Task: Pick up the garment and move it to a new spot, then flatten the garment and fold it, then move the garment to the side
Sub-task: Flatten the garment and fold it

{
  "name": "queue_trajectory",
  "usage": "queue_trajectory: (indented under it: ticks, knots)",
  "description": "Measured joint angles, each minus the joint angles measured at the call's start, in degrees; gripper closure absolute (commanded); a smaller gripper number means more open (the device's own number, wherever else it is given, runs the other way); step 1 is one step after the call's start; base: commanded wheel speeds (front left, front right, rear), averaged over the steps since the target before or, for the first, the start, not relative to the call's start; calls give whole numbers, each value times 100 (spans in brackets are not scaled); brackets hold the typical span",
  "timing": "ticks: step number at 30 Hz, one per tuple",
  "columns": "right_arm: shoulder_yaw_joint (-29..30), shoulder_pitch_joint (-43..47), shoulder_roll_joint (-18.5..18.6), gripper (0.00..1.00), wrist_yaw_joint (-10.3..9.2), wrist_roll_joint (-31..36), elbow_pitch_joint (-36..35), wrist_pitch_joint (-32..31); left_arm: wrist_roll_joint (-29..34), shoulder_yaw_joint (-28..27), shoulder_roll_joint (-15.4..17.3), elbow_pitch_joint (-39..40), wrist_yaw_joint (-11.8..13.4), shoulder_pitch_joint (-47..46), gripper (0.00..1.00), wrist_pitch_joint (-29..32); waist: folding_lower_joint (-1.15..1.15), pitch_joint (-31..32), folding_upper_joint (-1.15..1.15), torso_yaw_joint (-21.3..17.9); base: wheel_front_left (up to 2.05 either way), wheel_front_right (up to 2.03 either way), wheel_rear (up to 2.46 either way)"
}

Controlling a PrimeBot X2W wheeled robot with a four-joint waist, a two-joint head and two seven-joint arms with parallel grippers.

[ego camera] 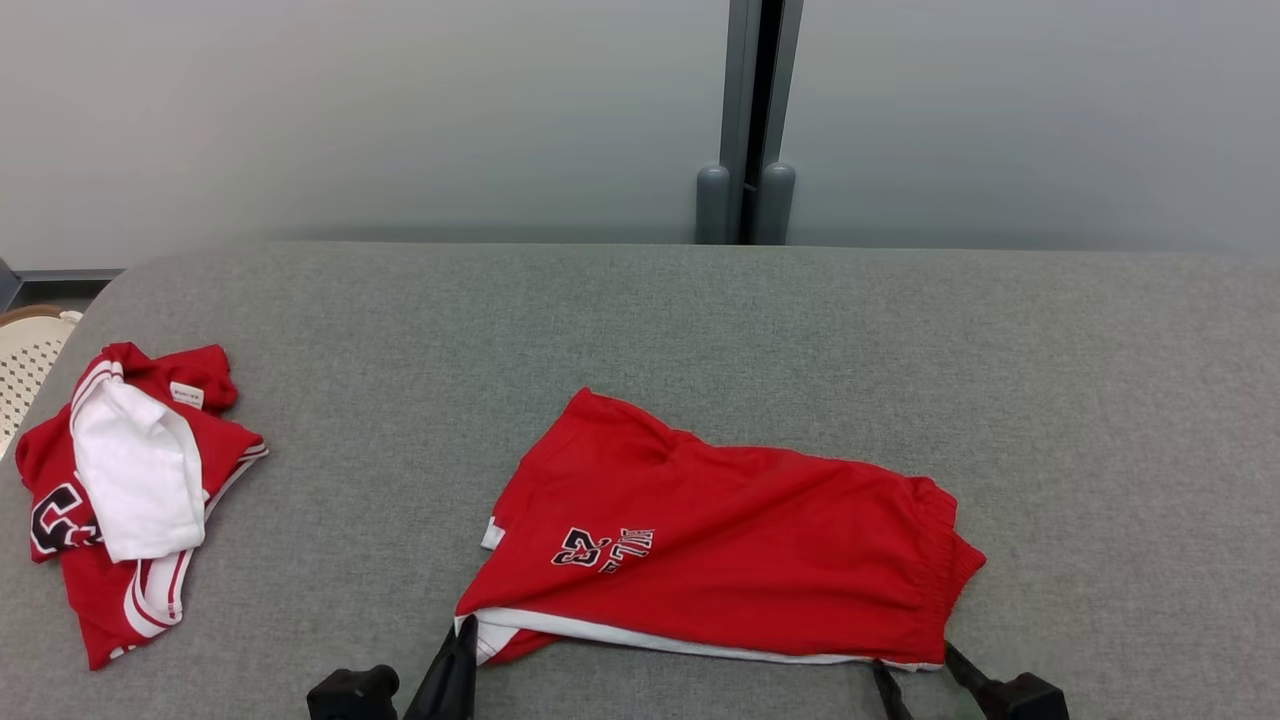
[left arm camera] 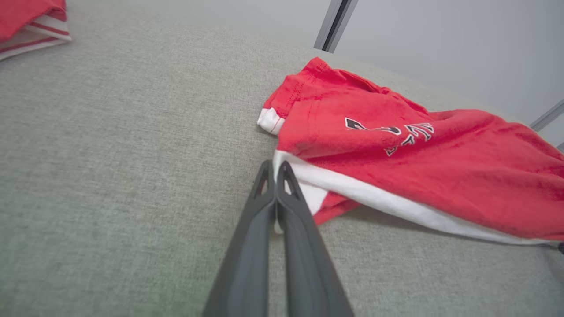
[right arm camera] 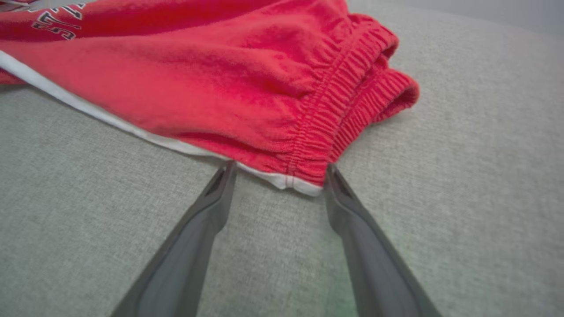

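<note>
Red shorts (ego camera: 720,530) lay spread near the front edge of the grey cloth-covered table (ego camera: 640,330), about midway along it, waistband toward the table's right end. Their front edge was partly covered by the robot's fingers, and the underside could not be seen.

The left pincer (ego camera: 466,628) was at the table's front edge, its two dark fingers pressed together on the white-trimmed hem corner of the shorts; in the left wrist view a sliver of white cloth showed between them (left arm camera: 274,165). The right pincer (ego camera: 915,662), also at the table's front edge, stood with its fingers spread wide apart, one tip on each side of the waistband's lower corner (right arm camera: 280,169) and nothing between them gripped.

Dark, white-edged printing on the shorts read "23", with a word beside it starting "ST"; the rest was cut off or too small to read.

At the table's left end lay a crumpled red jersey (ego camera: 120,500) with white stripes. Its dark number was half hidden by a fold of white cloth, and its small white label was unreadable. A white perforated basket (ego camera: 25,370) was cut off beyond the table's left end.
</note>
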State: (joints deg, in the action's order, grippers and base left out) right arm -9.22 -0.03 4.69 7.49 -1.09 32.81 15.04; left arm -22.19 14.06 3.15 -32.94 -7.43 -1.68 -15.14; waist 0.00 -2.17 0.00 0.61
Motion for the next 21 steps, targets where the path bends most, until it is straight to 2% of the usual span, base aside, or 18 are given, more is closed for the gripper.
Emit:
queue_trajectory:
  ticks: [7, 8, 10, 11, 13, 15, 21]
  knots:
    - [-55, -199, 42, 0, 1, 34, 56, 0, 0, 73, -13, -13, 0, 8, 100, 0, 0, -50, 0, 19, 0, 0, 0]
    - [-76, -225, 49, 15, 1, 40, 80, 0, 0, 81, -14, -18, 0, 8, 100, 0, 0, -54, 0, 25, 0, 0, 0]
    - [-144, -244, 67, 55, 0, 38, 141, 0, 0, 94, -14, -23, 0, 4, 100, 0, 0, -61, 0, 42, 0, 0, 0]
    - [-166, -244, 74, 69, 0, 37, 165, 0, 1, 97, -14, -24, 0, 3, 100, 0, 0, -63, 0, 48, 0, 0, 0]
    - [-186, -243, 93, 88, 0, 3, 189, 0, 1, 96, -14, -23, 0, 2, 100, 0, 0, -69, 0, 56, 0, 0, 0]
    - [-182, -237, 109, 100, 1, -45, 201, 0, 1, 89, -15, -24, 0, 2, 100, 0, 0, -67, 0, 55, 0, 0, 0]
    - [-88, -168, 124, 100, 1, -174, -75, -1, 2, 85, -15, 40, 0, 8, 100, 0, 0, 5, 0, 24, 0, 0, 0]
